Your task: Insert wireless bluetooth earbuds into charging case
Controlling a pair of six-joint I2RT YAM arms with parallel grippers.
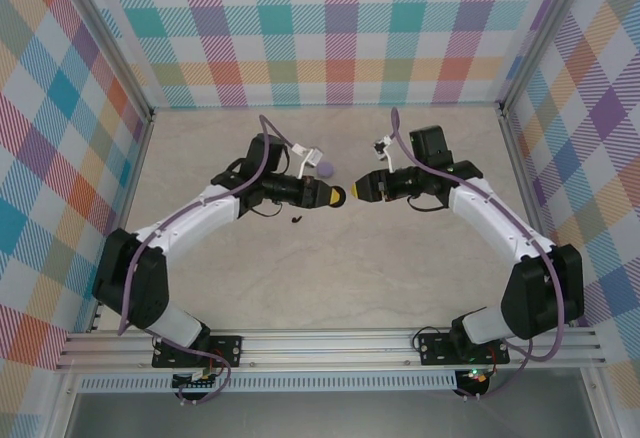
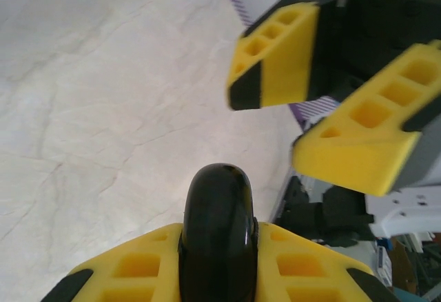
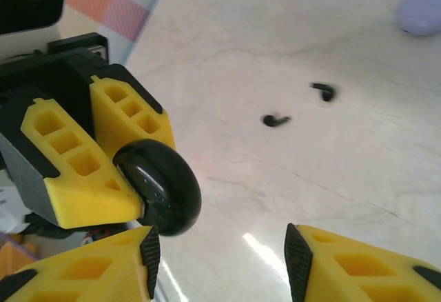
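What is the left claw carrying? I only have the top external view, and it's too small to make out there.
Observer: The left wrist view shows the left claw shut on a round black case, held edge-on.
Operator: And the other one?
Observer: The right claw is open, with nothing between its fingers.
Operator: Anything lying loose?
Observer: The right wrist view shows two black earbuds, apart from each other on the table.
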